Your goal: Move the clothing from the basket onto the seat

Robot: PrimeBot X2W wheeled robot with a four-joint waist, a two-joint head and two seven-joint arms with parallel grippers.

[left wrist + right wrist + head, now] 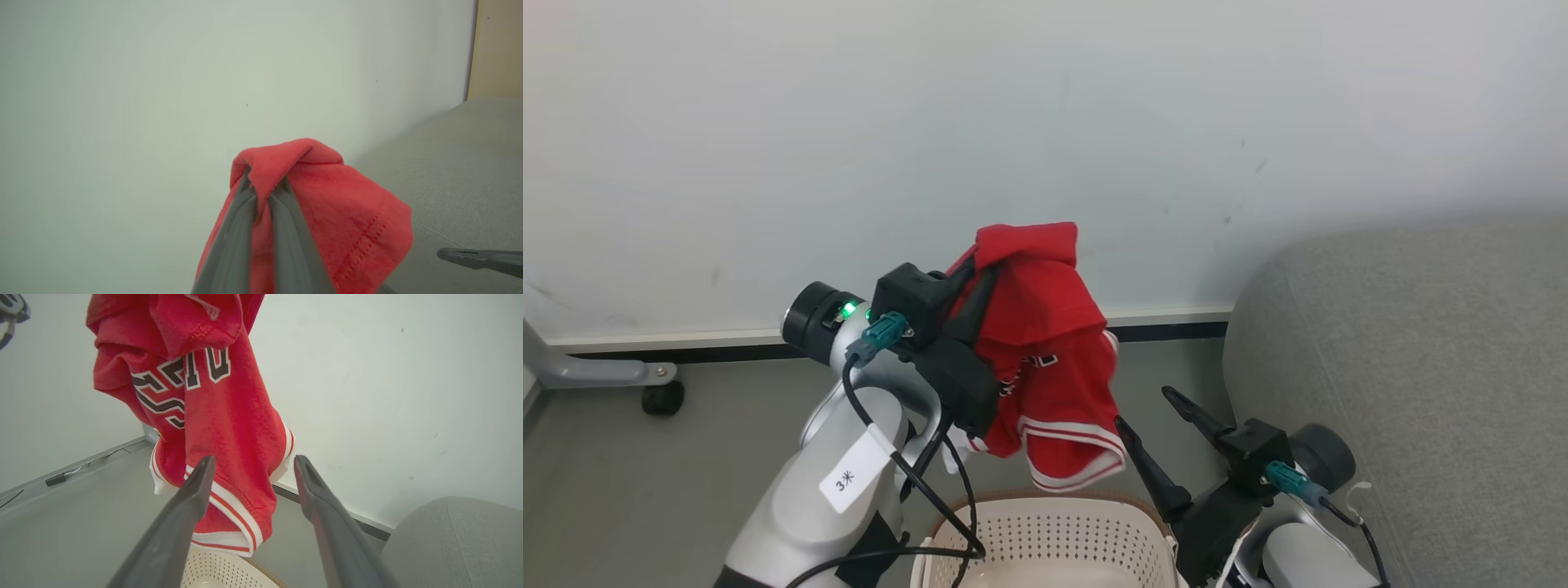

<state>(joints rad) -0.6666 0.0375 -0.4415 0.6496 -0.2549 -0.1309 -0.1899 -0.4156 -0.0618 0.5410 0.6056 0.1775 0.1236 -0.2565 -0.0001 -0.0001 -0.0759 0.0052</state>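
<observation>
Head view, left to right. Left gripper (978, 265) high at centre-left, fingers pressed together on a fold of the clothing (1054, 359); left wrist view confirms, red fabric bunched over both tips and squeezed between them. Garment hangs free from the pinch, long axis vertical, white-striped hem lowest. Hem sits just above the rim of the basket (1054, 531); cannot tell whether it brushes the rim. What shows of the basket's inside looks bare, most of it out of view. Right gripper (1143, 407) low, just right of the hanging hem, fingers spread, holding nothing; right wrist view looks up at the garment past its parted tips. Seat (1405, 367) far right, grey rounded bulk, well apart from the cloth. Key relation: seat lies to the right of the loaded left gripper, with the right gripper standing between the two. Right arm is nearer the seat but empty, so the carry falls to the left arm. Judgement: lift done, transfer pending; next move wants a rightward swing with the hem kept high enough to clear the basket rim, the right fingers and the seat's edge. Risk: thin fabric in a small pinch may slip, or the trailing hem may snag on the right gripper
</observation>
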